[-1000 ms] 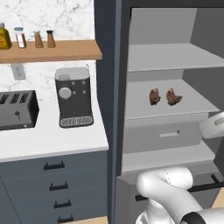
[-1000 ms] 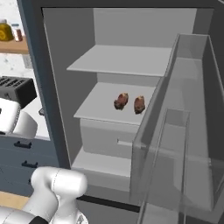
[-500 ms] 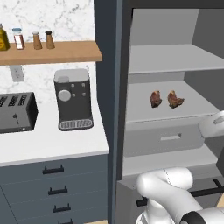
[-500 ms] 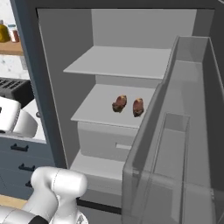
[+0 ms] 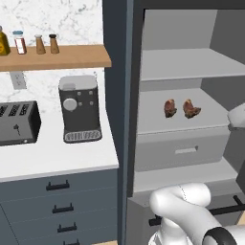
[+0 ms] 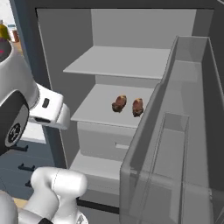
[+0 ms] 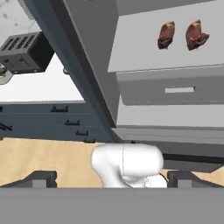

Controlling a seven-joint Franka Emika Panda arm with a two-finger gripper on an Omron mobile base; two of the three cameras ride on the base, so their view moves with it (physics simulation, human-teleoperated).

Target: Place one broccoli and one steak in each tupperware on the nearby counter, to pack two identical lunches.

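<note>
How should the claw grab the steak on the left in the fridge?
Probably come straight in through the open fridge front and pinch the left steak across its narrow sides. It stands apart from the other steak on the middle shelf, so there is a gap for one finger.

Left base view: cam behind arm on its left, looking fwd & down; tabletop (image 5: 52, 158) w/ toaster (image 5: 18, 122) & coffee machine (image 5: 79, 108) on left, open fridge (image 5: 186, 110) on right, mid-range. Right base view: cam behind on the right, closer, facing straight into fridge (image 6: 118, 74), open door (image 6: 175, 144) along right side. Hand view: high, tilted, looks down at fridge drawer (image 7: 175, 89) from above. All three share the fridge shelf w/ two steaks (image 5: 181, 108) (image 6: 127, 105) (image 7: 181, 35).
</note>
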